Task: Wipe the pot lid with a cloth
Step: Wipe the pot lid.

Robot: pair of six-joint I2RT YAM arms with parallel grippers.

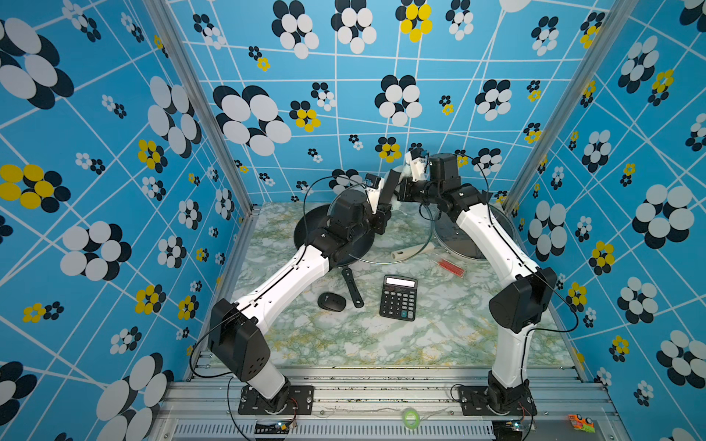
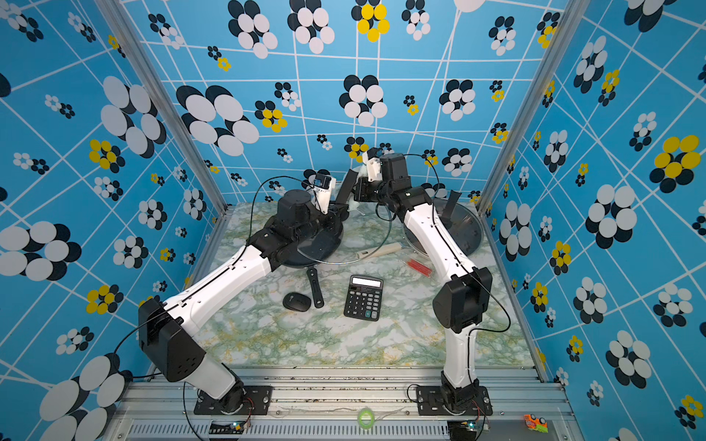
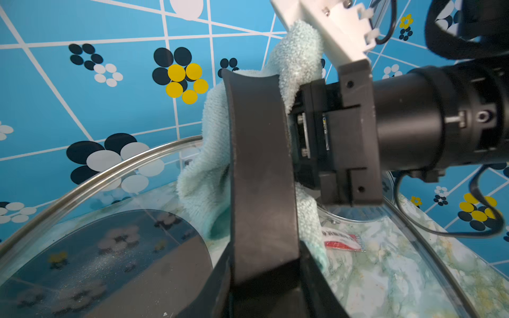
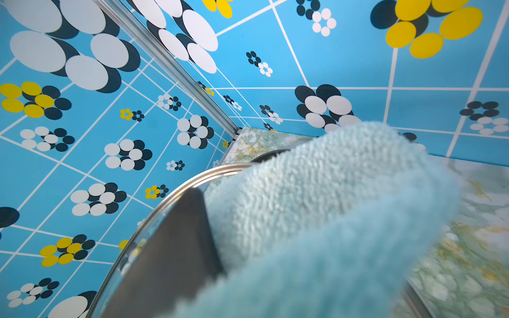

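Note:
The pot lid [image 1: 386, 262] [image 2: 344, 262] is clear glass with a metal rim [image 3: 110, 170] and a black strap handle [image 3: 259, 165]. It is held tilted above the back of the table. My left gripper [image 3: 261, 289] [image 1: 382, 219] is shut on that handle, one finger on each side. The cloth [image 3: 203, 187] [image 4: 330, 206], pale mint terry, is bunched against the glass right beside the handle. My right gripper [image 3: 305, 129] [image 1: 399, 191] is shut on the cloth, and its fingertips are buried in the folds. In the right wrist view the cloth hides the jaws.
A black pan [image 1: 305, 229] sits under the left arm, its handle [image 1: 352, 286] pointing forward. Behind the right arm is another round glass-topped pan [image 1: 473, 236] with a cream handle [image 1: 410, 252]. A red packet [image 1: 450, 267], a calculator [image 1: 398, 298] and a black mouse [image 1: 331, 301] lie mid-table.

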